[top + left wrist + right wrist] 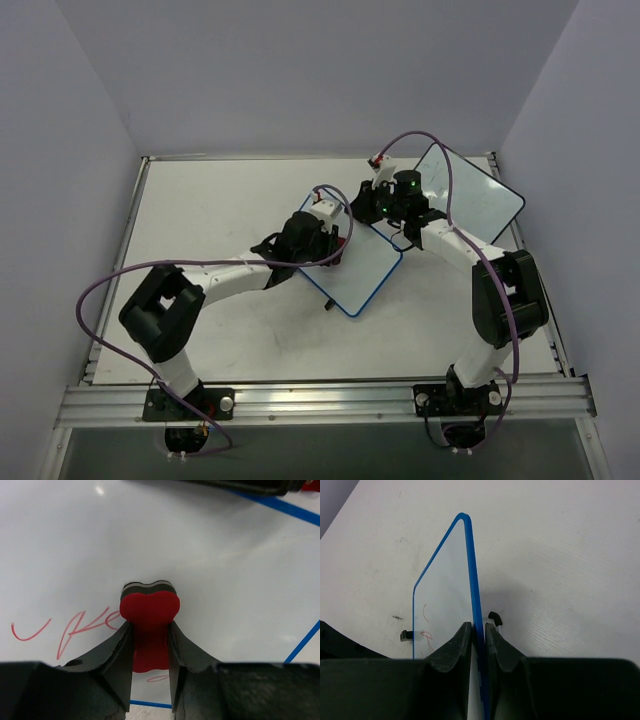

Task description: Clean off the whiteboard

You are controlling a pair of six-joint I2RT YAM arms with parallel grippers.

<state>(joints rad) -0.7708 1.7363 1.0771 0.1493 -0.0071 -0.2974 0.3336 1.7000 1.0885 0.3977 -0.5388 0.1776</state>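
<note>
A blue-rimmed whiteboard (362, 268) stands tilted on the table's middle. My left gripper (325, 238) is shut on a red eraser (149, 611) with a dark felt end pressed against the board's face (210, 560). Red marker strokes (75, 627) lie left of the eraser and a small one shows below it. My right gripper (385, 205) is shut on the board's blue edge (474, 595) at its far corner, holding it. In the right wrist view (479, 632) red marks show on the board's left face.
A second whiteboard (470, 195) with faint marks lies at the back right of the table. The board's black stand feet (495, 616) rest on the white table (200, 220). Grey walls enclose the sides and back.
</note>
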